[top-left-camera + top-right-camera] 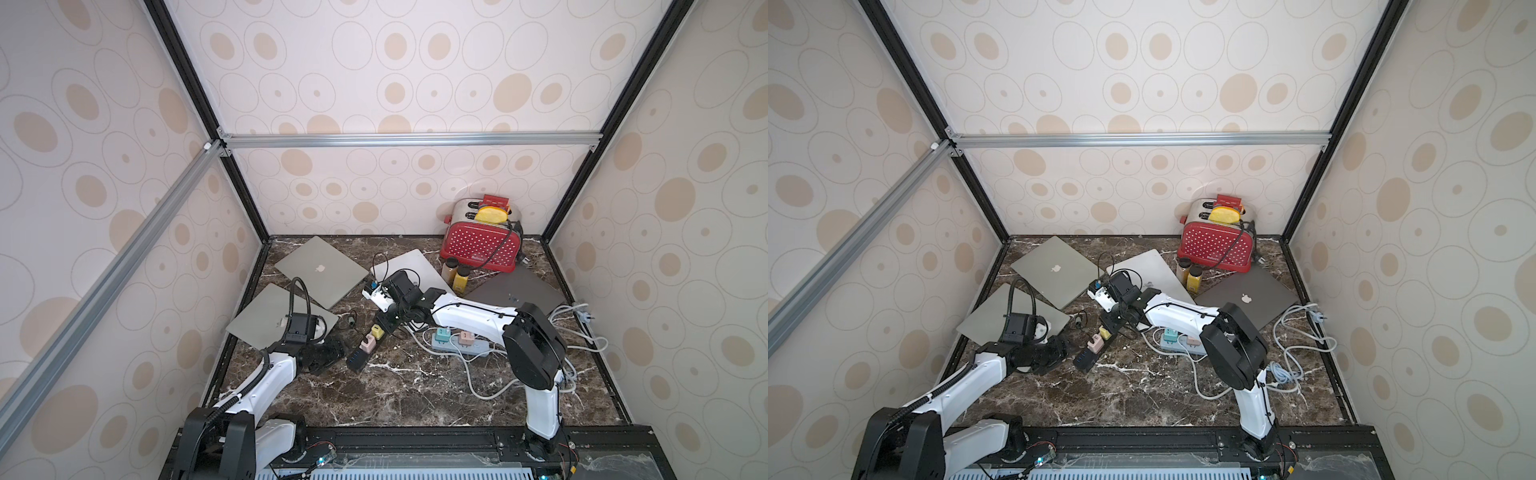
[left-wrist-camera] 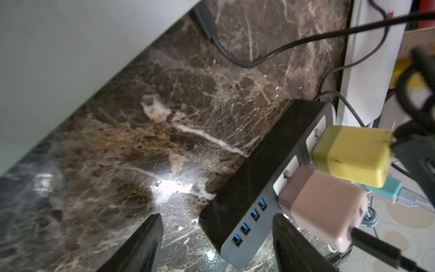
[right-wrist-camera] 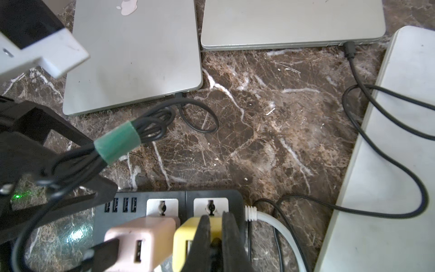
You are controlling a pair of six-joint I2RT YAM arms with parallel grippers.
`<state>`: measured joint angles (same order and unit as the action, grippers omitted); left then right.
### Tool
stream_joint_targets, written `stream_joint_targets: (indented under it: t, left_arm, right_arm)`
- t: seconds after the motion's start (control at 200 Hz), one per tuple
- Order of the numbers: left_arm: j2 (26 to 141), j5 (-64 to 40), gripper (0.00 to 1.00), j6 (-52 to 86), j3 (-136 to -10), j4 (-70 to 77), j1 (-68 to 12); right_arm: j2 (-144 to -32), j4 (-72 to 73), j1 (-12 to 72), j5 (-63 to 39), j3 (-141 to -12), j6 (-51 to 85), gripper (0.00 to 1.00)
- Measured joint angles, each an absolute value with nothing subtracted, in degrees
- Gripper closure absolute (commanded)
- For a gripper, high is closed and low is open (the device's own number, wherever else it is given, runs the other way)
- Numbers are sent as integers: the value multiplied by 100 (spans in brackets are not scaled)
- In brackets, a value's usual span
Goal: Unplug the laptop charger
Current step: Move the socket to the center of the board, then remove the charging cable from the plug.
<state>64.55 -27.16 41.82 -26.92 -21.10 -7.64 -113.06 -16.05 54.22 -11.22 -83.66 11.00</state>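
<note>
A black power strip lies mid-table, with a yellow charger and a pink charger plugged into it. My right gripper hangs over the yellow charger, shut on the black cable plug that sticks out of it. My left gripper is open and straddles the strip's USB end, with its fingers apart from the strip. A black cable bundle with green tape runs to a silver laptop.
Silver laptops and a dark laptop lie around the strip. A red toaster and two bottles stand at the back right. A grey-blue power strip and white cables lie on the right.
</note>
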Motion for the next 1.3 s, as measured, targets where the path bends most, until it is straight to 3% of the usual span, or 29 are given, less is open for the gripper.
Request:
stream_joint_targets:
  t: [0.376,0.711,0.986,1.077,1.182,1.297]
  left_arm:
    - [6785,-2362,36,4174,-2770,-2235,-1347]
    - [7039,-2379,67,4145,-2936,-1975,-1487]
    - [7203,-2477,74,4115,-2956,-1728,-1520]
    - [7199,-2506,64,4097,-2978,-1747,-1522]
    - [6967,-2364,34,4027,-3041,-2180,-1551]
    - [6259,-2228,29,3883,-3420,-3129,-1557]
  right_arm:
    - [-11218,-1400,5422,-1138,-8182,1146,100]
    - [-11037,-1378,5452,-1004,-7981,1087,100]
    - [-10973,-1321,5527,-738,-7907,1092,100]
    - [-10943,-1280,5557,-607,-7856,1092,100]
    - [-10940,-1295,5561,-558,-7856,1098,100]
    - [-10940,-1299,5570,-552,-7856,1122,100]
